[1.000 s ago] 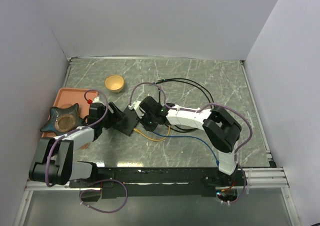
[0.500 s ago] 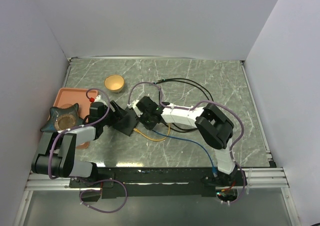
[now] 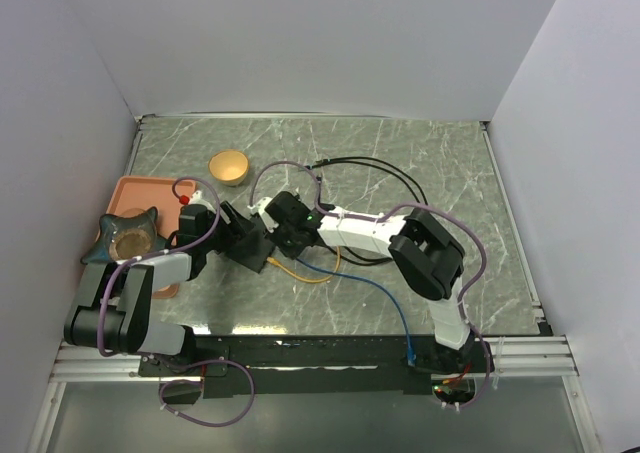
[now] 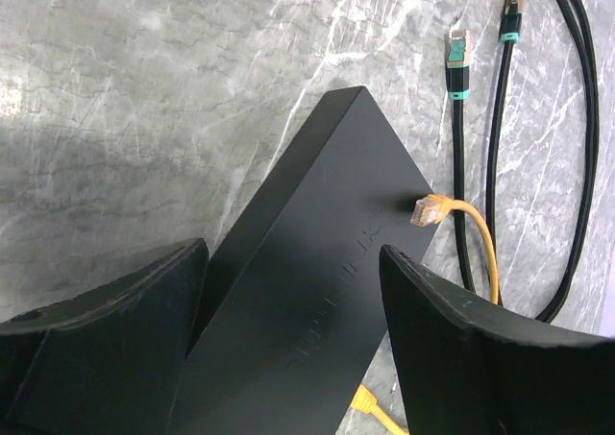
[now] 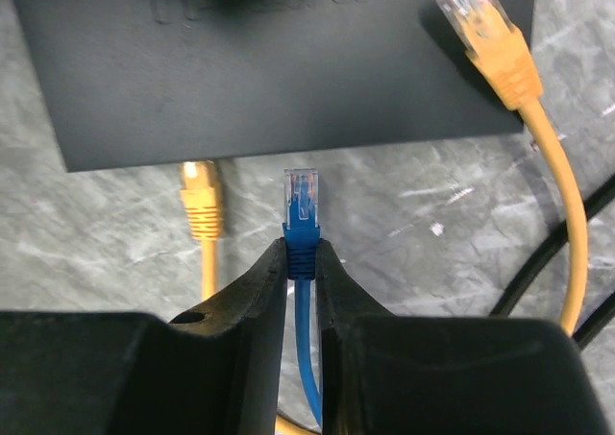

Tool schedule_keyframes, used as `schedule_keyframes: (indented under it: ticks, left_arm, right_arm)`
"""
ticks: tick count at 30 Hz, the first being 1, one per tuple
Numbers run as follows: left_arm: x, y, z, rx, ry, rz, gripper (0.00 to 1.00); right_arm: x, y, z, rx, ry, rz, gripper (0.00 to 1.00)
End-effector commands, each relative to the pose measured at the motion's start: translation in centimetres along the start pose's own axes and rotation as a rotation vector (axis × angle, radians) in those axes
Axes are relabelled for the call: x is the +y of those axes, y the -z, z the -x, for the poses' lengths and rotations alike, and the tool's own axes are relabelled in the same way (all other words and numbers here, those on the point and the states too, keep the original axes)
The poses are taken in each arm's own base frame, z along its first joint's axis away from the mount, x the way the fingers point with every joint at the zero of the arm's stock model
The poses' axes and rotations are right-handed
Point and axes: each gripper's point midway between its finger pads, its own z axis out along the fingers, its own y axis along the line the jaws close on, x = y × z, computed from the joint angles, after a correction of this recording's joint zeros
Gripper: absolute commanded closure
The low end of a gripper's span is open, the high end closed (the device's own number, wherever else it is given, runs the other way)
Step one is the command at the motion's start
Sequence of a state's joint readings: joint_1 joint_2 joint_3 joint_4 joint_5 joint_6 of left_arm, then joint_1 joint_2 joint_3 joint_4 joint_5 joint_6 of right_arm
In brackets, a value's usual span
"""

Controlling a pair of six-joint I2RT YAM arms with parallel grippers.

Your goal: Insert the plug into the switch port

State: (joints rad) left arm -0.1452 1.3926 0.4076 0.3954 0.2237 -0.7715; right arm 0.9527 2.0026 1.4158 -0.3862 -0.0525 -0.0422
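Note:
The switch (image 3: 258,245) is a flat matte-black box lying left of the table's middle. My left gripper (image 3: 237,235) straddles its left end, and in the left wrist view both fingers stand apart at the sides of the switch (image 4: 317,272), so it is not shut on it. My right gripper (image 5: 303,253) is shut on the blue plug (image 5: 302,200) by its boot. The clear tip points at the switch's near edge (image 5: 269,60), a short gap away. The sockets themselves are hidden.
A yellow cable has one plug (image 5: 202,200) at the switch's edge beside the blue one, and another (image 5: 485,27) resting on the switch's corner. Black cables (image 4: 459,51) with teal-banded plugs lie behind. An orange tray (image 3: 135,198), a star-shaped dish (image 3: 125,238) and a small bowl (image 3: 229,166) sit at the left.
My right arm has slid left, bringing the blue plug closer to the switch, with the blue cable trailing. My left gripper has closed in slightly on the switch.

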Motion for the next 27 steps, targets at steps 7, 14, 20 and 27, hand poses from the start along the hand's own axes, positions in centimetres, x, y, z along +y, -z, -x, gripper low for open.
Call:
schedule_keyframes:
  ticks: [7, 14, 20, 27]
  left_arm:
    - [-0.3, 0.0, -0.9, 0.036, 0.003, -0.032, 0.22]
    - [-0.6, 0.1, -0.7, 0.032, 0.003, -0.044, 0.23]
    - [-0.6, 0.1, -0.8, 0.036, 0.003, -0.041, 0.23]
    - [-0.5, 0.0, -0.9, 0.038, -0.001, -0.041, 0.23]
  right_arm:
    - [1.2, -0.8, 2.1, -0.035, -0.005, 0.019, 1.0]
    - [1.1, -1.0, 1.6, -0.027, -0.004, 0.01, 1.0]
    - [1.1, -0.6, 2.3, -0.057, -0.013, 0.005, 1.0]
    - [1.4, 0.2, 3.4, -0.09, -0.012, 0.006, 1.0]
